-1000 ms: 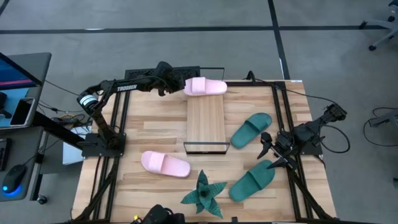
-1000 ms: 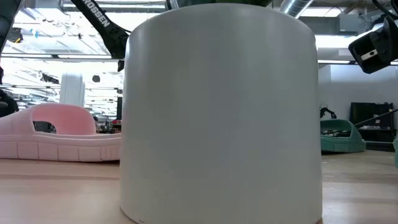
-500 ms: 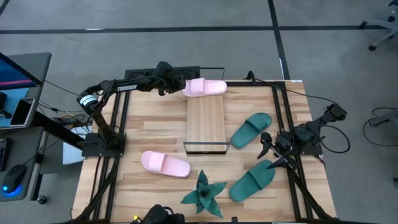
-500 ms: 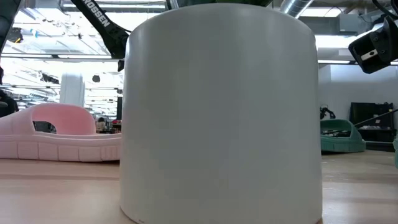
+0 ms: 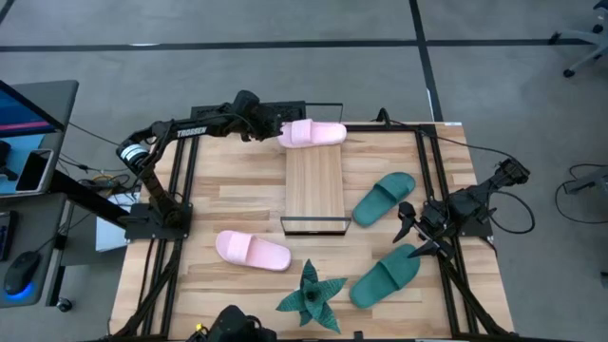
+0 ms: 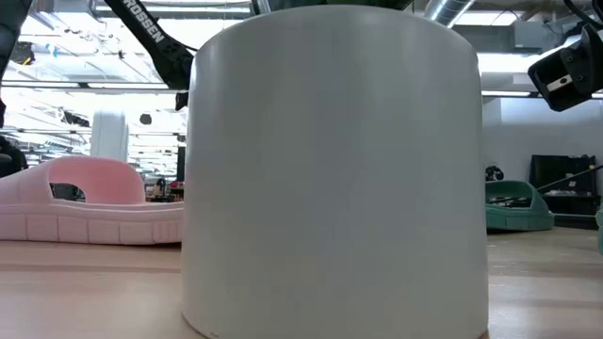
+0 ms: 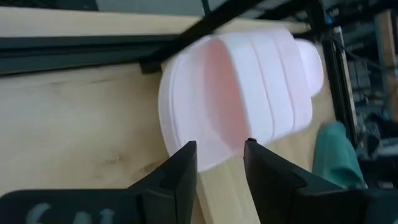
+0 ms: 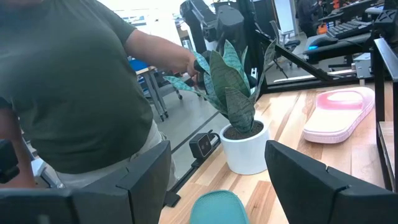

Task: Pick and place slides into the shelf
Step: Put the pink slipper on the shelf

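Note:
The shelf (image 5: 315, 185) is a slatted light-wood board with a black frame, lying mid-table. One pink slide (image 5: 315, 133) lies crosswise on its far end (image 7: 242, 87). My left gripper (image 5: 274, 128) is partly open and tilted down, right at that slide's left end (image 7: 219, 149). A second pink slide (image 5: 252, 250) lies flat near the table's front left. Two teal slides (image 5: 383, 198) (image 5: 385, 275) lie flat to the right of the shelf. My right gripper (image 5: 407, 220) waits open at the table's right edge (image 8: 217, 146). My left gripper slants down with its partly open fingers (image 7: 186, 158) at the rounded left end (image 7: 186, 134) of the pink slide, coming from the table's left. I cannot tell whether the fingertips touch it. The slide lies flat across the shelf's far end.
A spiky green plant (image 5: 312, 294) in a white pot (image 6: 334, 169) stands near the table's front edge and fills the low view. Black frame rails (image 5: 185, 190) run along both table sides. A person in a green shirt (image 8: 68, 93) stands beyond the near edge.
My left arm has hardly moved and is still at the pink slide's left end. The slide has stayed on the shelf's far end.

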